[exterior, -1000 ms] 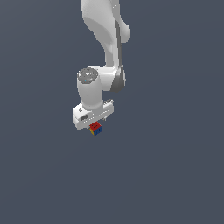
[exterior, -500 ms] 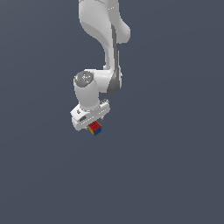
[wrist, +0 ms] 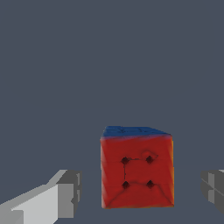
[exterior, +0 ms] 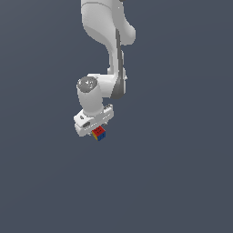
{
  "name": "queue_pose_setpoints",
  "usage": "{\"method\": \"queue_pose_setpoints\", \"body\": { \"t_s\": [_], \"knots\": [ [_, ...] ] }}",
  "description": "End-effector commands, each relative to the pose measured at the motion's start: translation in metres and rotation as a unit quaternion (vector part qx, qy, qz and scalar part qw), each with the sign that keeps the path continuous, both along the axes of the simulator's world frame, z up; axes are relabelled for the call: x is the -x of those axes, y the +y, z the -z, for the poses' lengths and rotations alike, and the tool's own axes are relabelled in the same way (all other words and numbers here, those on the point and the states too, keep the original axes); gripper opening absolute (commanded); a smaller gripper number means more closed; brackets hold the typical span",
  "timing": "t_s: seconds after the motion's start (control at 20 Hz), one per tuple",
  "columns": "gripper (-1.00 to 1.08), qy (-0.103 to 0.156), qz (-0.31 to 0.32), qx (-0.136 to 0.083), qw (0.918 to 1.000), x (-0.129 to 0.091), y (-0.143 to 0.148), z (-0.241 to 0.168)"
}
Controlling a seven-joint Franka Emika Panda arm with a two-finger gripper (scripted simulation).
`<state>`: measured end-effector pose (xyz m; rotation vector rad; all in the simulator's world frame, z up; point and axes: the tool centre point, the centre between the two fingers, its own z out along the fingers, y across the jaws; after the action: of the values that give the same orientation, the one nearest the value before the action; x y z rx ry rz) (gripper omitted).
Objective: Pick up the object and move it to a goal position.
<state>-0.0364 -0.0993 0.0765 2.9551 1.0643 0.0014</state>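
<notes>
The object [wrist: 137,173] is a small cube with a red face marked by dark dots and a blue face beyond it. It sits between my gripper's [wrist: 142,192] two grey fingers [wrist: 70,192], with a gap showing on each side, so the gripper is open around it without touching. In the exterior view the object [exterior: 98,134] shows red, blue and a yellow edge just under the white gripper [exterior: 96,130], mostly in view.
A uniform dark grey-blue surface fills both views, with no other objects or edges. The white arm [exterior: 107,41] comes down from the top of the exterior view.
The wrist and hand have drifted slightly toward the exterior view's left. The cube stays in nearly the same spot under the hand.
</notes>
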Motion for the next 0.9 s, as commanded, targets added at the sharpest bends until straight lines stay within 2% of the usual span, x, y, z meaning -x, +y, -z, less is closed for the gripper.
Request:
{"method": "queue_pose_setpoints", "body": {
  "t_s": [0.0, 0.3, 0.55, 0.6, 0.85],
  "knots": [
    [1.0, 0.001, 0.0, 0.0, 1.0, 0.001, 0.0, 0.009],
    [1.0, 0.001, -0.002, 0.0, 1.0, 0.001, 0.0, 0.037],
    [1.0, 0.001, -0.002, 0.0, 1.0, 0.001, 0.0, 0.043],
    [-1.0, 0.001, -0.002, 0.0, 1.0, 0.001, 0.0, 0.043],
    [-1.0, 0.001, -0.002, 0.0, 1.0, 0.001, 0.0, 0.043]
  ]
}}
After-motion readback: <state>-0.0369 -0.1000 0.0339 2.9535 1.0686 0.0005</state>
